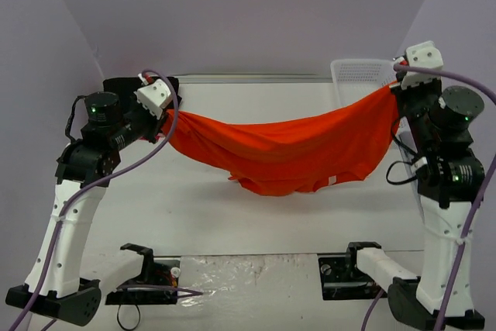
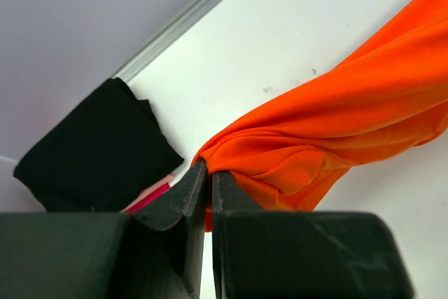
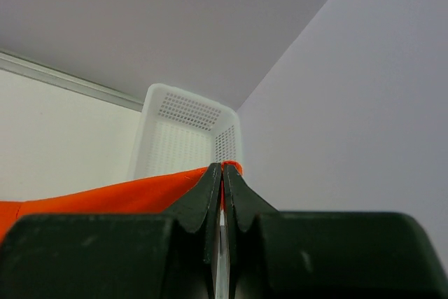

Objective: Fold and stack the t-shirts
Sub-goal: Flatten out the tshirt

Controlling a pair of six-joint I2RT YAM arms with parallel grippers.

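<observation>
Hanging in the air above the middle of the table, the orange t-shirt was strung between the two arms like a hammock. Its belly sagged low toward the tabletop; whether it touched could not be told. The left gripper was clenched on a bunched corner of the cloth. The right gripper was pinched tight on the opposite edge, with only a thin line of orange showing between its jaws. By the look of it, this shirt was at the spreading stage: lifted and pulled wide, with no fold made and nothing laid flat.

Farther back on the left, near the rear wall, the black t-shirt lay on the table as a compact, fairly square bundle. A sliver of the pink-red t-shirt showed at its near edge, seemingly underneath. That looked like two shirts folded and stacked, though the folds themselves could not be checked. At the far right corner stood the white mesh basket, just behind the right gripper. The likely remainder was laying the orange shirt down, folding it, and adding it to that pile.
</observation>
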